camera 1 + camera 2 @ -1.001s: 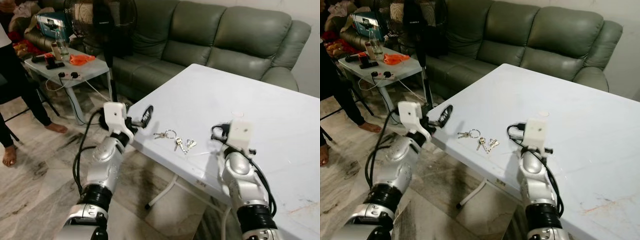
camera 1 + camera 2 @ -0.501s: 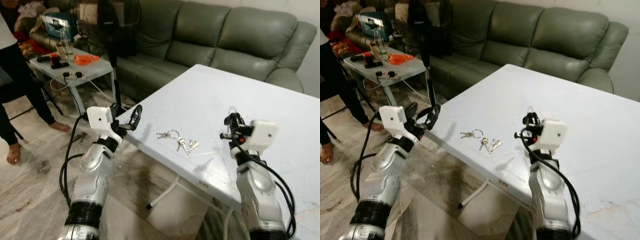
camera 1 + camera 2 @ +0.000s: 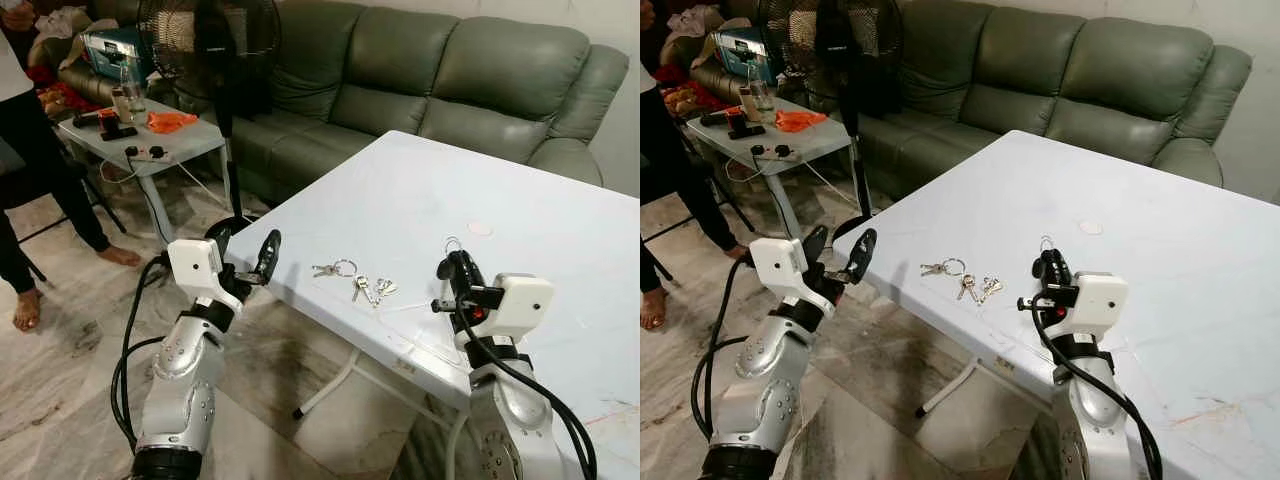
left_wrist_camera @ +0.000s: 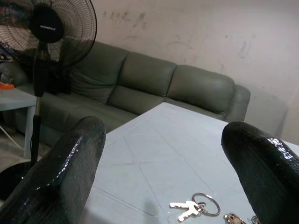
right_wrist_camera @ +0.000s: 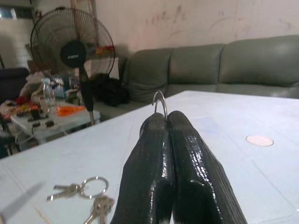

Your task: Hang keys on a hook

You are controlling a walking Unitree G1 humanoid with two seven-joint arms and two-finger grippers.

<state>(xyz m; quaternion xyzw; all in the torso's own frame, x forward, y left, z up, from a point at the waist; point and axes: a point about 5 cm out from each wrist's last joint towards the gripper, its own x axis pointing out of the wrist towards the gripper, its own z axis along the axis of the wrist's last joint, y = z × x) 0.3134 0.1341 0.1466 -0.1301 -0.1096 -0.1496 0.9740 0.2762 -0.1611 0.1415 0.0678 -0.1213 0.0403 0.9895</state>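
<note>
Silver keys on linked rings lie flat near the white plastic table edge, strung across between both arms. Left gripper gapes wide, empty, just off the edge, keys ahead. Right gripper pinches a thin wire hook upright; its wrist view shows this plainly.

Right hand pinches what looks like a hook above keys.
</note>
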